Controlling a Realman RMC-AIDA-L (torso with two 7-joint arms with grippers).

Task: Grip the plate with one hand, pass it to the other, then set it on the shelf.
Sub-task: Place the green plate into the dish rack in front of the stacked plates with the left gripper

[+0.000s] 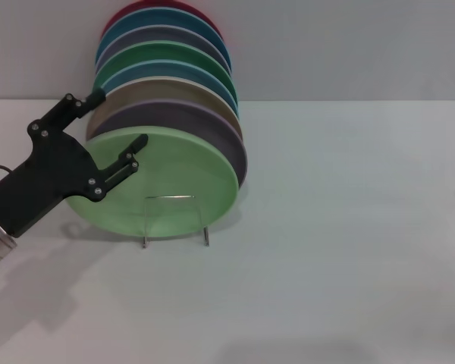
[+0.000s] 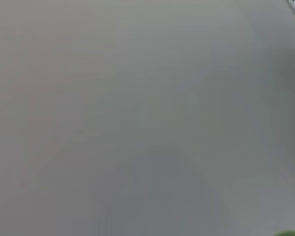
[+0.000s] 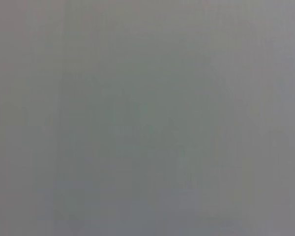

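Observation:
The pale mint-green plate point(image 1: 174, 171) stands on edge at the front of a row of plates in the thin silver wire shelf point(image 1: 169, 197), whose loop front shows against the plate's lower face. My left gripper point(image 1: 117, 120) is open at the plate's left rim. One finger point(image 1: 139, 143) lies in front of the plate's face and the other point(image 1: 93, 98) is up by the rims of the plates behind. A green sliver point(image 2: 290, 233) shows in the left wrist view. My right gripper is out of view, and the right wrist view shows only plain grey.
Behind the mint plate stand a lilac plate point(image 1: 216, 130), a beige one point(image 1: 155, 89), a darker green one point(image 1: 167, 54) and several more in teal, blue and red. The white table point(image 1: 334, 250) stretches to the right and front. A grey wall is behind.

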